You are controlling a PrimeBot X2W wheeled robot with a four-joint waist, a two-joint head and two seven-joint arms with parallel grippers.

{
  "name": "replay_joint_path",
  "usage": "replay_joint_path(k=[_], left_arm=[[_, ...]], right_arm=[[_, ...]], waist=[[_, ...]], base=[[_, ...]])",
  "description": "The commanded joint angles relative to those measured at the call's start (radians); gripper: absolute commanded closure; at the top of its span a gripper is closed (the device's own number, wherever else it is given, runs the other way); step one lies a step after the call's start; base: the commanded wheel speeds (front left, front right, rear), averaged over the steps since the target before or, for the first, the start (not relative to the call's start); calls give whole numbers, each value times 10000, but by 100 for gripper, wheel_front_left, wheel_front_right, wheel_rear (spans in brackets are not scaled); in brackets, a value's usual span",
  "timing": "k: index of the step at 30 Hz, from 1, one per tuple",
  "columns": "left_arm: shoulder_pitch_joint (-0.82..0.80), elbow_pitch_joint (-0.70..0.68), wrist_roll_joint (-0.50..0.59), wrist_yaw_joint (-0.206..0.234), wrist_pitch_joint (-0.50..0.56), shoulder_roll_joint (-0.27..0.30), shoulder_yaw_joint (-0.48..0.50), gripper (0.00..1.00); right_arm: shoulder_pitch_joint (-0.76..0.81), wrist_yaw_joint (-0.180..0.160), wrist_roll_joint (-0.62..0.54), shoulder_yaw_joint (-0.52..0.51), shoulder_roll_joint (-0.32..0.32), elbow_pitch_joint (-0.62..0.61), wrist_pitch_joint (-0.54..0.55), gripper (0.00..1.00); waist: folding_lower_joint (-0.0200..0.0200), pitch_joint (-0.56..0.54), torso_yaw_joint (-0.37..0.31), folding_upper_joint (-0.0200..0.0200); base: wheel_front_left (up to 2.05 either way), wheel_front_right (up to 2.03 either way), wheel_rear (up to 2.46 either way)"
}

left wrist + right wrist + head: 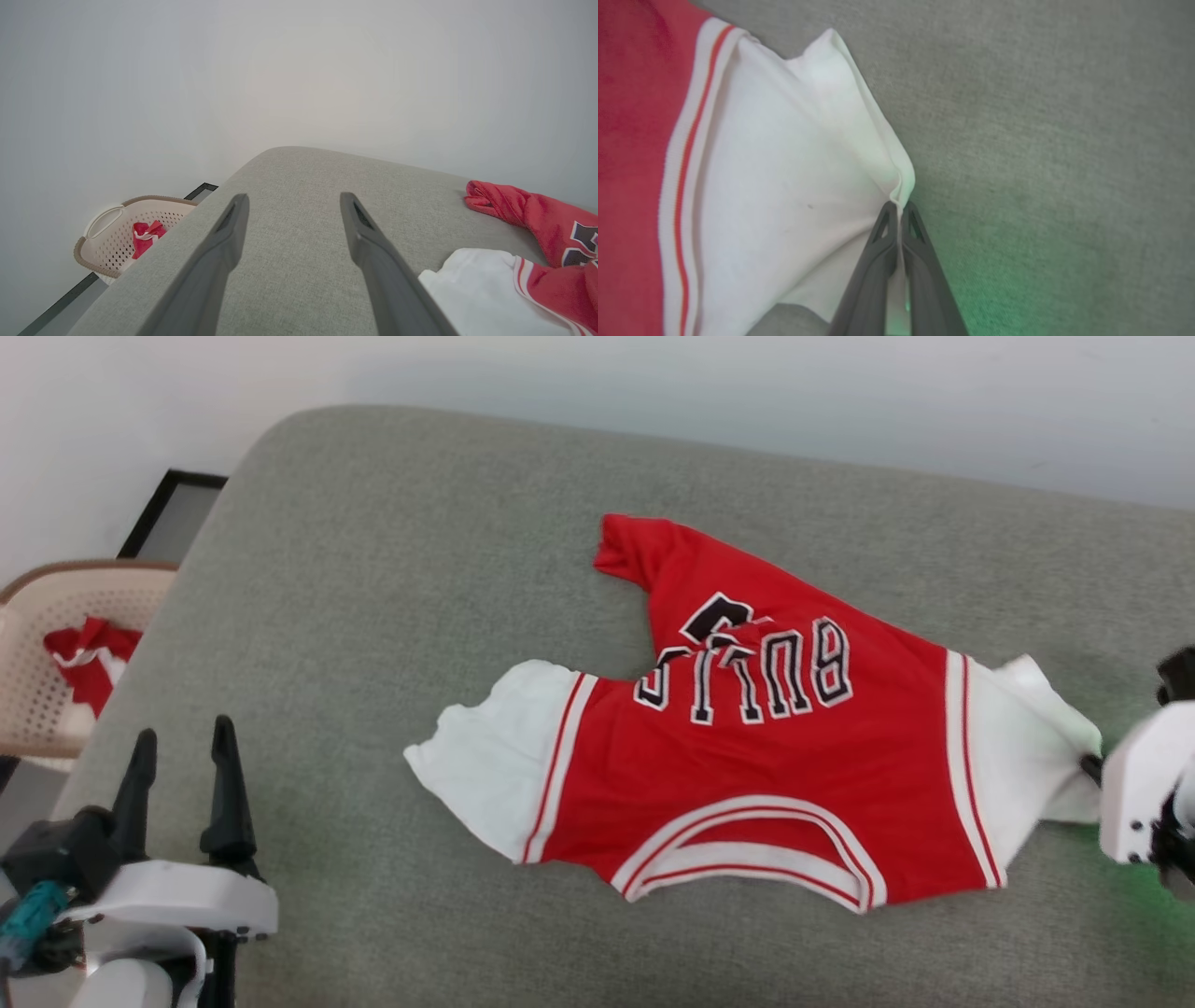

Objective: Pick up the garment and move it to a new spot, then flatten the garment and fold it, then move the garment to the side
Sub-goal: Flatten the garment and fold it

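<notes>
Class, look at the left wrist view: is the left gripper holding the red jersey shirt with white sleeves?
No, the left gripper stands open over bare grey upholstery, clear of the red jersey shirt.

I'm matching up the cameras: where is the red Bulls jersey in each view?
Head view: garment spread centre-right on the grey cushion.
Left wrist view: garment in the lower right corner, a white sleeve nearest.
Right wrist view: garment across the left half, its sleeve tip pinched by the right gripper.
Shared landmark: the grey cushion underneath.
</notes>
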Motion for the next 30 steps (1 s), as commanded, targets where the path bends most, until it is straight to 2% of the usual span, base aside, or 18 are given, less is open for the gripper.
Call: replay_joint_path(k=[1, 11, 12, 13, 14, 24, 30], left_arm=[[119, 15, 55, -77, -11, -32, 123, 0], [251, 282, 337, -462, -11, 47, 325, 0], [236, 289, 319, -501, -11, 80, 320, 0], [207, 309, 322, -518, -11, 127, 313, 0], [179, 336, 349, -552, 42, 176, 276, 0], [-97, 66, 312, -890, 592, 531, -30, 0], [-302, -67, 38, -1195, 1627, 900, -316, 0]], right_arm=[[581, -39, -1, -155, -95, 156, 212, 100], [2524, -39, -234, -1375, 438, -926, 730, 100], [2535, -38, -364, -1458, 497, -1069, 605, 59], [2554, -38, -452, -1496, 554, -1198, 570, 3], [2583, -38, -524, -1534, 632, -1314, 592, 0], [2712, -30, -928, -1948, 901, -2958, -277, 0], [3330, -30, -1544, -2401, 1227, -4565, -1773, 0]], waist=[[0, -129, -141, -1], [0, -365, -642, -1], [0, -379, -711, -1], [0, -389, -776, -1], [0, -407, -848, -1], [0, -694, -1455, -1], [0, -877, -1949, -1]], base=[[0, 0, 0], [0, 0, 0], [0, 0, 0], [0, 0, 0], [0, 0, 0], [0, 0, 0], [0, 0, 0]])
